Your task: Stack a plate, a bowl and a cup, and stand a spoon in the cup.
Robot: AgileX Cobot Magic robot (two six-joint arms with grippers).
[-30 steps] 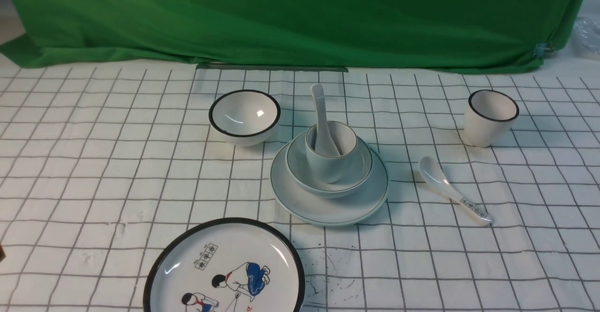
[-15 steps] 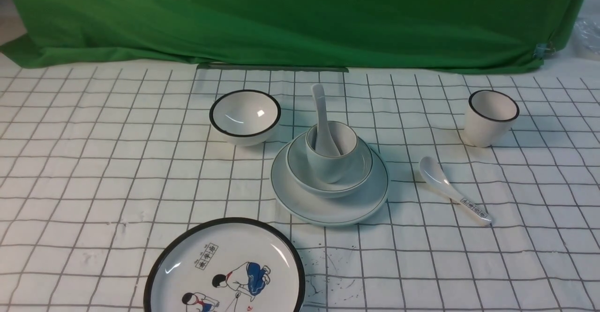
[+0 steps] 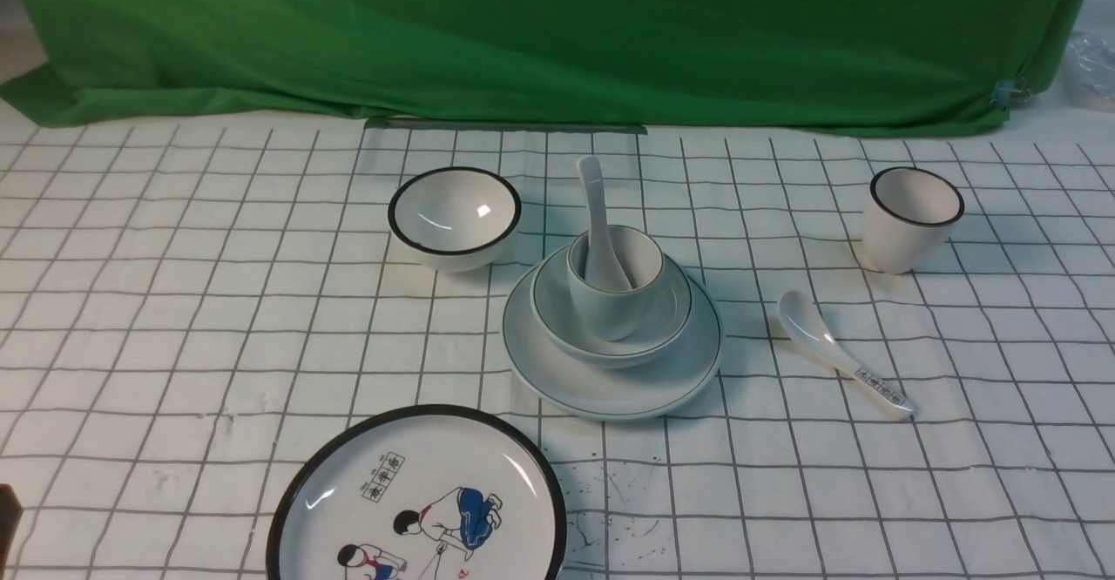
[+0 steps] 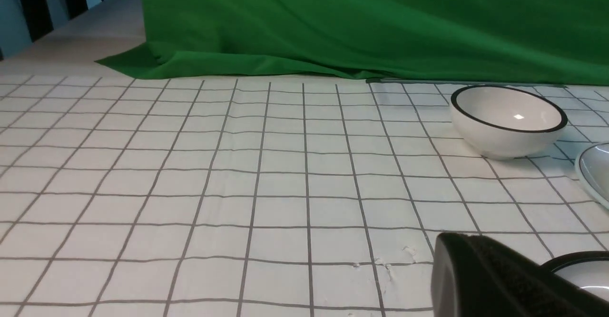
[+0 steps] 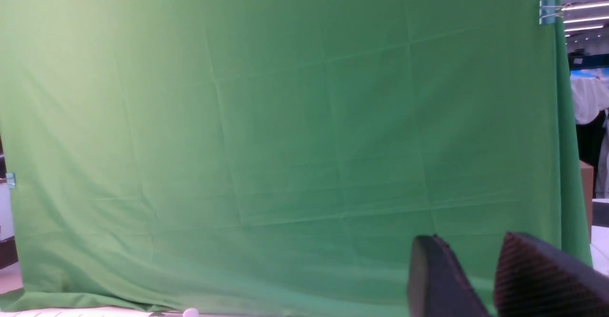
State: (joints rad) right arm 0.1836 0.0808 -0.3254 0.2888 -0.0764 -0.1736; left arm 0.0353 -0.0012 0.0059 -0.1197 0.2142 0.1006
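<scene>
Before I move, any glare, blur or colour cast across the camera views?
Front view: small glare spot inside the black-rimmed bowl, otherwise crisp; left wrist view: gripper fingers soft; right wrist view: pinkish cast low down, green cloth washed paler at one side.

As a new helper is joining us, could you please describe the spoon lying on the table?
Find the green cloth behind the table, then the stack of dishes in front of it. Just to the stack's right, the spoon lies flat on the grid. Unlike the plain spoon standing in the cup, it has printed characters on its handle.
</scene>
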